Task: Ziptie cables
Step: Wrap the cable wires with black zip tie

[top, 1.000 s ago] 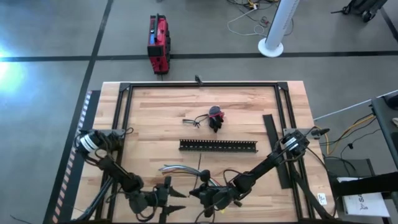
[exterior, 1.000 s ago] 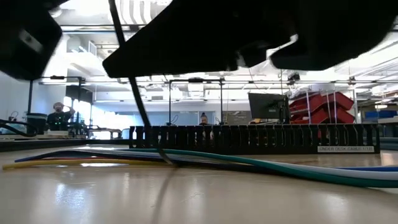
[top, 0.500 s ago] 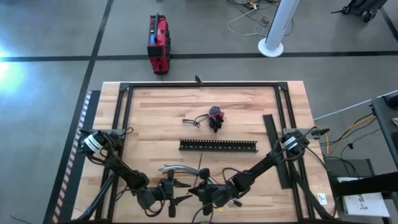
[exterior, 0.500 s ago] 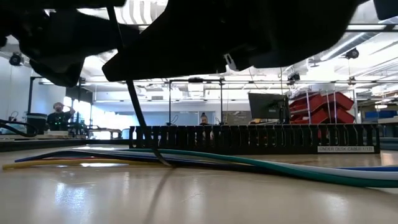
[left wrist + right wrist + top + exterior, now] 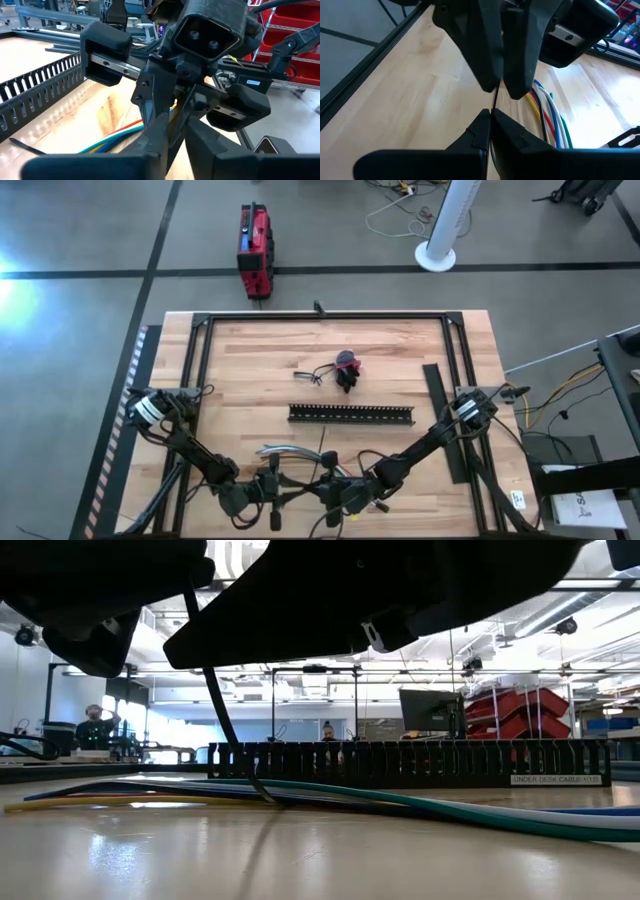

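Both arms reach low along the table's near edge, at about 6 o'clock, and meet tip to tip. The right gripper (image 5: 491, 125) pinches the thin black ziptie (image 5: 494, 102) between closed fingers, and the left gripper (image 5: 500, 90) closes on the same strip from the opposite side. The cables (image 5: 285, 450) lie on the table just beyond them, toward 12 o'clock.

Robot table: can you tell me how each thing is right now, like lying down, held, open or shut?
cables: lying loose on the table, not tied.
ziptie: pinched between both grippers.
right gripper: shut on the ziptie.
left gripper: shut on the ziptie, facing the right gripper.
slotted duct: lying flat mid-table, uncovered.
cover strip: lying by the table's right edge.
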Tool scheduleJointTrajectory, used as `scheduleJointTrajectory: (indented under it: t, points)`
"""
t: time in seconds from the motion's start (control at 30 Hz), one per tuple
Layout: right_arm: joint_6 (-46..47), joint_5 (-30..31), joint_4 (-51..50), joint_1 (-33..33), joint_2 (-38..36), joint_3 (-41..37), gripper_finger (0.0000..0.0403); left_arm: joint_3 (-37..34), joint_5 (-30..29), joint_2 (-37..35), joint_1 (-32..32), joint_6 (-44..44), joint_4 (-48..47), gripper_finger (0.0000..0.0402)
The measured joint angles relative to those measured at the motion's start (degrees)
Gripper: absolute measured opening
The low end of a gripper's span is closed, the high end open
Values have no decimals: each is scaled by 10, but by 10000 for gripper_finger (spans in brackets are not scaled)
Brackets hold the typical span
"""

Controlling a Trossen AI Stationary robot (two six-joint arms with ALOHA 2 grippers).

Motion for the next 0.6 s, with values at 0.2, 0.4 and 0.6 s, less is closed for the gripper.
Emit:
scheduleJointTrajectory:
  t: [0.2,0.4,0.6]
  points:
    - [-16,-2,3,3,0,0,0,0,5,0,0,13,3,4]
    - [-16,-2,3,3,0,0,0,0,6,0,0,24,3,1]
    - [-16,-2,3,3,0,0,0,0,6,0,0,28,3,0]
